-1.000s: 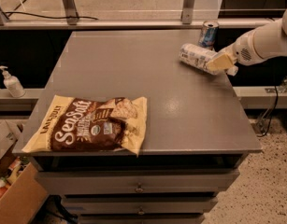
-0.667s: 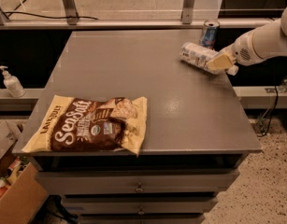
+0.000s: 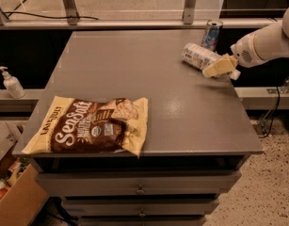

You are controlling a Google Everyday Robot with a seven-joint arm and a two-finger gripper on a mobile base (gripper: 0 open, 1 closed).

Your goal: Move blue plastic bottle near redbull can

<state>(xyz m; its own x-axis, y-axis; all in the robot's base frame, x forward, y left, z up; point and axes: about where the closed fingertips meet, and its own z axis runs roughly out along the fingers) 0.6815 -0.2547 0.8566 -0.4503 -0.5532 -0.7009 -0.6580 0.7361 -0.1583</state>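
Gripper [image 3: 220,66] at table's [image 3: 134,88] 2 o'clock, at end of blue plastic bottle [image 3: 198,55]; can't tell if clamped. Bottle lies near redbull can [image 3: 211,34], at can's 7 o'clock. Ease off slowly so you don't roll it.

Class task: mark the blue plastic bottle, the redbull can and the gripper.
blue plastic bottle [image 3: 196,55], camera view, middle of its label.
redbull can [image 3: 212,35], camera view, its blue side.
gripper [image 3: 213,68], camera view, its tip, at the bottle's right end.

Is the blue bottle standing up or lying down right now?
Lying down: the bottle stretches lengthwise along the table, beside the upright can, with the gripper at one end.
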